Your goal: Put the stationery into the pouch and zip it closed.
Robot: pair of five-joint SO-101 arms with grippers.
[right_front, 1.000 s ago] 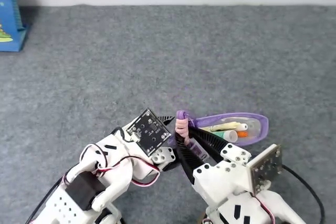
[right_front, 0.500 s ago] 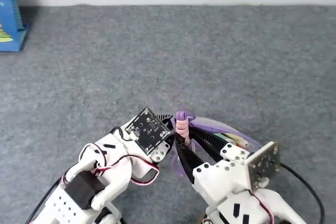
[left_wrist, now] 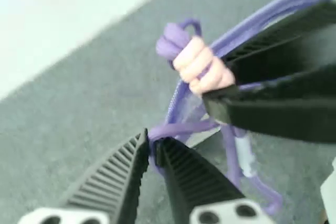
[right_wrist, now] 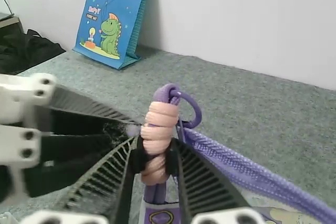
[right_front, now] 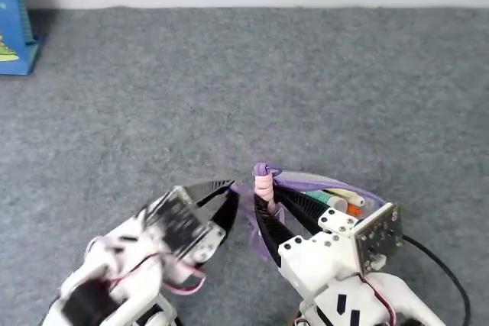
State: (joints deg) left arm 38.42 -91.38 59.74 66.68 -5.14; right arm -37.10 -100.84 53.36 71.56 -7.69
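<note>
The purple pouch (right_front: 321,183) hangs tilted from my right gripper above the grey carpet, with pens (right_front: 340,200) showing inside it. A pink charm (right_front: 264,185) hangs at its zipper end. My right gripper (right_wrist: 155,156) is shut on that pink charm (right_wrist: 157,124), and the purple zipper edge (right_wrist: 247,169) runs off from it. My left gripper (left_wrist: 151,142) is shut on a thin purple strip of the pouch (left_wrist: 181,128), just beside the charm (left_wrist: 202,69). From above, the left gripper (right_front: 229,192) sits close to the right gripper (right_front: 265,202), at the pouch's left end.
A blue gift bag (right_front: 11,20) with a dinosaur print (right_wrist: 113,19) leans at the far left by the white wall. Grey carpet (right_front: 229,82) stretches open between the arms and the wall.
The pouch still hangs tilted from the right gripper. The left arm has turned its wrist and drawn back towards the front left, still at the pouch's end.
</note>
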